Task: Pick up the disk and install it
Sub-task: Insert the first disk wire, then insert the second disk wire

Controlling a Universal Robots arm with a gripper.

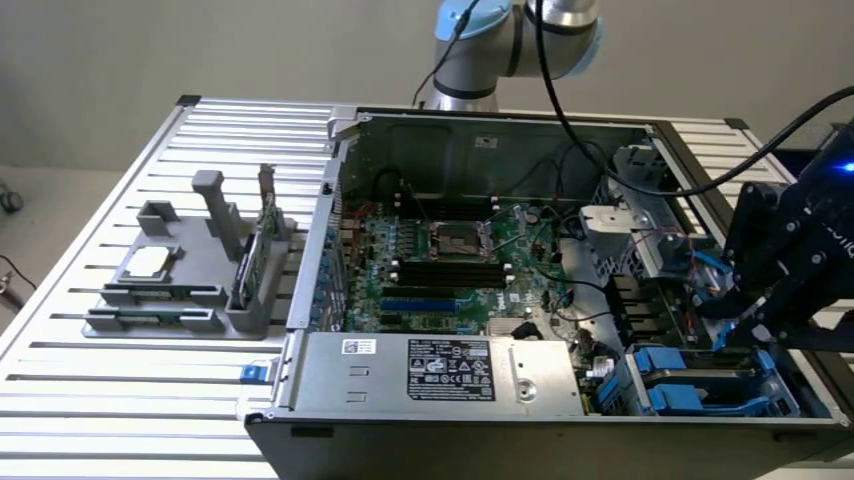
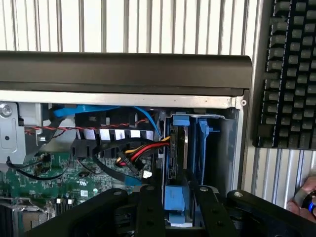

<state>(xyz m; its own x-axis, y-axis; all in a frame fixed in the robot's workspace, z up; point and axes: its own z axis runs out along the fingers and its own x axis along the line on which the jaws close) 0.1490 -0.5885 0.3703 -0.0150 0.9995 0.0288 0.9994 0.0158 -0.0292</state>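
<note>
Blue plastic is what I read first: the rails of the disk (image 2: 178, 163), standing on edge in the drive bay (image 1: 707, 385) at the near corner of the open computer case (image 1: 534, 130) on the exterior view's right. In the wrist view my pincer (image 2: 178, 202) sits directly over that slot, one black finger (image 2: 149, 207) on either side of the drive's blue end tab. Fingers look partly spread, close beside the tab; I cannot tell whether they are pressing on it or standing just clear, so I won't call it a grip. The disk appears well down in the bay, rails running along the bay's blue guides, which I take as the reason it stays upright unaided.

Just beyond the bay, red, yellow and black power leads (image 2: 143, 150) and a blue data cable (image 2: 98, 109) drape toward the slot, kept short to reach the drive's back end, I judge. Past them lies the green motherboard (image 1: 441, 260).

Further off, on the slatted worktop (image 1: 80, 400), a grey fixture (image 1: 200, 280) holds a processor chip (image 1: 147, 262) and a memory stick (image 1: 250, 262) in separate cradles. A black keyboard (image 2: 291, 74) rests outside the case wall, and a person's fingertip (image 2: 303, 195) shows near it.
</note>
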